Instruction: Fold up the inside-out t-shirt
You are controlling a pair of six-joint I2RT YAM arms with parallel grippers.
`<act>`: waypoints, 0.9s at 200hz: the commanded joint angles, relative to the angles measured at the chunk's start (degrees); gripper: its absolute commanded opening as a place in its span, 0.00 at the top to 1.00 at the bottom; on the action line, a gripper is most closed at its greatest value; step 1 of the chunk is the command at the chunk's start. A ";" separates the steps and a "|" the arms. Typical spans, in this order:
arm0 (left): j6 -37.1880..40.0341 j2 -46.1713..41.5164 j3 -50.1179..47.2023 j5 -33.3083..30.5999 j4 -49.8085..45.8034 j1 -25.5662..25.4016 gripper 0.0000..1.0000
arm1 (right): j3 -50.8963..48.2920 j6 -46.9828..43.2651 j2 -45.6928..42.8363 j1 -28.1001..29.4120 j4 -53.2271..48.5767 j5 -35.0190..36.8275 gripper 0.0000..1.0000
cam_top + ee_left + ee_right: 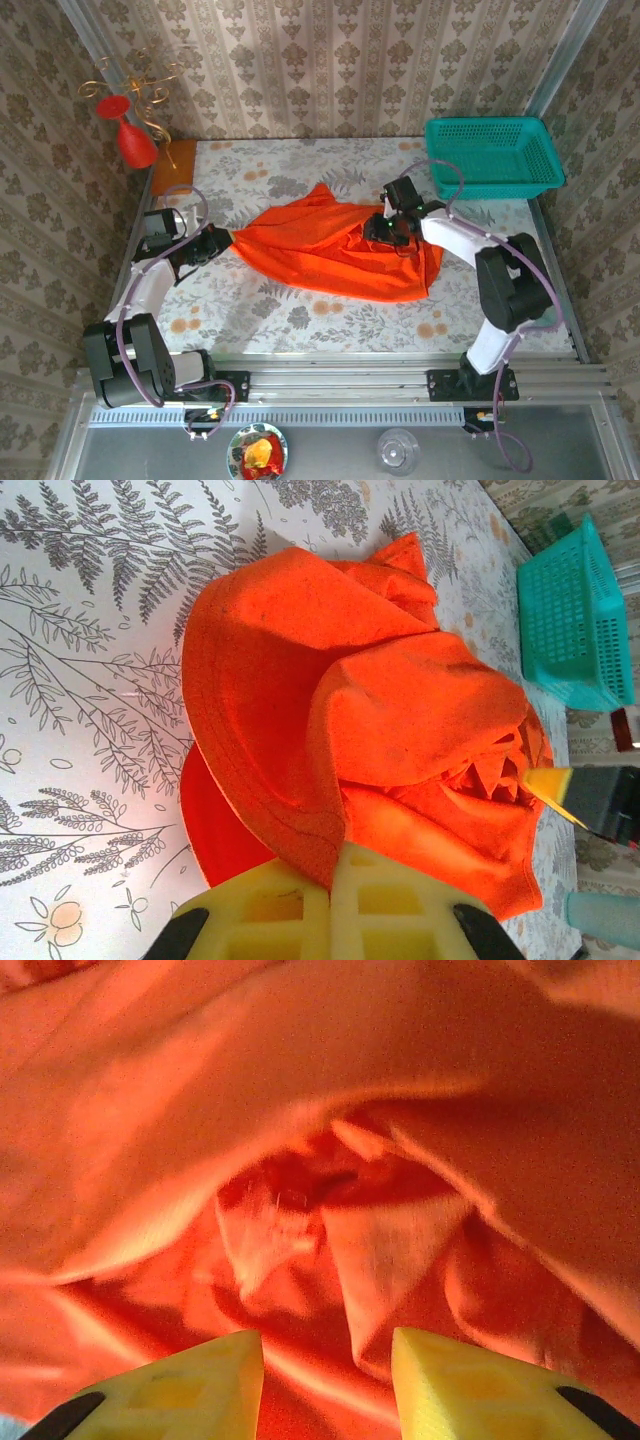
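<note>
So this looks like the very start of the job. The inside-out t-shirt [330,255] sits mid-frame in the top view as a rumpled orange heap, with no tidy fold anywhere. I'd call this the grab-and-spread stage.

The left fingers [222,243] are pinched together on a hem at the shirt's left tip, and the cloth is drawn to a point there. The right fingers [388,230] are down over the bunched right part. In the right wrist view they're clearly apart, with creased fabric just beyond them and nothing gripped.

My guess for the next move is that the right side has to close on one real edge or corner, not a wad of layers. Then both arms can pull the shirt flat. Grabbing several layers would only drag the lump around.

The counter [250,310] has a pale cover printed with grey ferns and flowers. Patterned wallpaper boxes it in. A teal basket [490,155] sits upper right, and a red goblet ornament [130,138] and a wooden block [172,165] sit upper left, all well apart from the shirt.
</note>
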 commanded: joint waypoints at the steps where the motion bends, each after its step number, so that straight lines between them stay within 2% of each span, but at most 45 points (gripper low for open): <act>1: -0.04 -1.50 1.35 2.44 0.31 0.74 1.00 | 3.76 2.54 4.81 -0.09 0.63 1.85 0.59; 31: -0.37 -2.29 1.45 2.82 0.31 1.31 1.00 | 7.65 2.63 7.57 0.58 -2.21 3.55 0.66; 47: -0.75 -2.49 1.27 2.82 0.81 1.39 1.00 | 8.15 2.50 7.31 0.80 -3.30 5.26 0.72; 56: -1.05 -2.49 1.11 2.90 1.27 1.41 1.00 | 8.75 2.38 7.37 0.80 -4.98 7.22 0.71; 81: -1.63 -2.40 0.83 3.17 2.00 1.41 1.00 | 8.63 2.61 7.19 0.98 -8.42 12.39 0.60; 96: -1.59 -2.40 0.61 3.17 2.26 1.45 1.00 | 7.90 3.19 7.49 0.98 -7.74 11.71 0.56; 117: -1.46 -1.93 0.38 3.14 2.55 1.58 1.00 | 8.09 3.84 9.20 0.98 -6.20 8.12 0.57; 129: -1.64 -1.70 0.38 3.37 2.76 1.66 1.00 | 8.69 4.25 10.15 1.06 -5.98 6.95 0.62; 158: -2.35 -2.13 0.67 3.60 3.27 2.00 1.00 | 9.59 4.42 8.47 1.15 -5.42 6.82 0.82; 180: -2.92 -1.88 1.88 3.99 3.64 2.34 1.00 | 13.15 2.73 6.32 1.02 -9.08 7.30 0.98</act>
